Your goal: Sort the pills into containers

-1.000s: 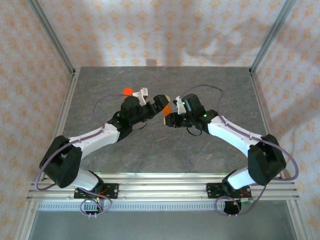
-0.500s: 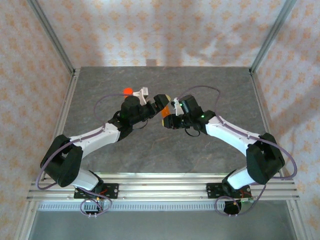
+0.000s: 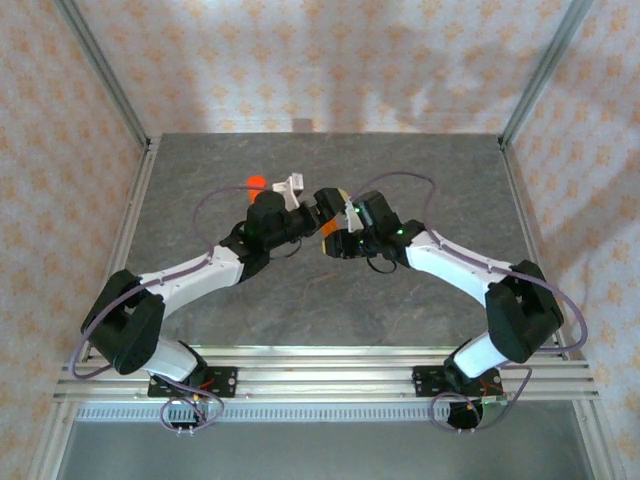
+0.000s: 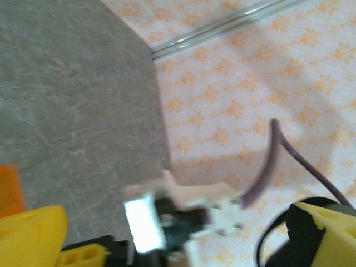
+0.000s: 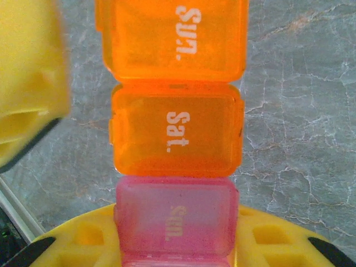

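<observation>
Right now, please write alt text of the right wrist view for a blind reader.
The right gripper holds a pink compartment marked Sun.; above it sit the orange Sat. compartment and the orange Sun. compartment, over a grey table.

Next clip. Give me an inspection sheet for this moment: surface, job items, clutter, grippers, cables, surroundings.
Surface: grey marbled table.
Job's things: orange box marked Sat., joined to pink box marked Sun.; pills, nothing seen.
Clutter: red-orange object behind the left arm, kind unclear.
Grippers: right gripper shut on the pink box; left gripper open, empty, close by.
Cables: a purple cable loops off each arm.
Surroundings: patterned cloth walls, metal frame.
</observation>
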Controlling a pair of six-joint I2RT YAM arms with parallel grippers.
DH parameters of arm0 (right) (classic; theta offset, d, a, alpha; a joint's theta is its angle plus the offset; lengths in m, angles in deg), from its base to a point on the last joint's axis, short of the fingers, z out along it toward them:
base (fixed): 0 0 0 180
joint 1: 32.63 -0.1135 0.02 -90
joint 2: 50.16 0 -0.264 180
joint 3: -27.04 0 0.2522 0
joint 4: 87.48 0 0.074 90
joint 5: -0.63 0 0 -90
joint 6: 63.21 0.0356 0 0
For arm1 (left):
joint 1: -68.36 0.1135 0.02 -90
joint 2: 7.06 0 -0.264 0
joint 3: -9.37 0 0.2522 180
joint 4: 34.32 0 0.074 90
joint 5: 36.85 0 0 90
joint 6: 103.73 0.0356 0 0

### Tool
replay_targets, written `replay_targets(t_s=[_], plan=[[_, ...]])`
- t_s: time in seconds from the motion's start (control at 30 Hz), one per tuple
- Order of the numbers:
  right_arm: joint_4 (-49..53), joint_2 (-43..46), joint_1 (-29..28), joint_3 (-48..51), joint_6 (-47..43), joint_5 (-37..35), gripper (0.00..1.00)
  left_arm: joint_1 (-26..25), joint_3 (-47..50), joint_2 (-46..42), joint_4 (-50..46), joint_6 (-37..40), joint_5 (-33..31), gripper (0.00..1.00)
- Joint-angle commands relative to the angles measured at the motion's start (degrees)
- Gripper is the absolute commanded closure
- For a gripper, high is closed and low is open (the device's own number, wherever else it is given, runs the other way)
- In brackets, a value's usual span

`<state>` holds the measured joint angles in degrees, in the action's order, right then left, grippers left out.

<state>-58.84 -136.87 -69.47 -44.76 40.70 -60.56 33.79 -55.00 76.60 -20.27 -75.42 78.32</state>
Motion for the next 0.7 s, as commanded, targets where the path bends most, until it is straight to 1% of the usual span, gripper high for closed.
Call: replay_targets(t_s=[0.0, 0.07, 0.17, 0.33, 0.47, 0.67], plan=[[-1.10, -0.26, -0.34, -1.57, -0.29, -1.37, 0.75, -0.33, -2.26, -1.37, 1.78, -0.76, 0.25, 0.01], [-1.20, -0.13, -0.34, -1.38, -0.33, -1.75, 0.75, -0.33, -2.14, -2.27, 0.06, 0.37, -1.27, 0.01], [-0.91, 0.23, -0.34, -0.70, -0.69, -2.74, 0.75, 0.23, -1.98, -4.69, -5.67, 3.86, -5.31, 0.00], [1.01, -0.09, -0.34, 0.77, -3.30, -3.76, 0.73, 3.34, -0.16, -8.81, -12.69, 7.61, -10.28, 0.00], [3.20, -2.25, -0.34, 0.83, -6.79, -4.63, 0.70, 6.25, 2.09, -10.79, -15.61, 9.30, -11.45, 0.00], [6.47, -6.91, -0.36, -0.90, -12.38, -6.77, 0.67, 7.40, 4.51, -11.38, -17.06, 11.00, -12.22, 0.00]])
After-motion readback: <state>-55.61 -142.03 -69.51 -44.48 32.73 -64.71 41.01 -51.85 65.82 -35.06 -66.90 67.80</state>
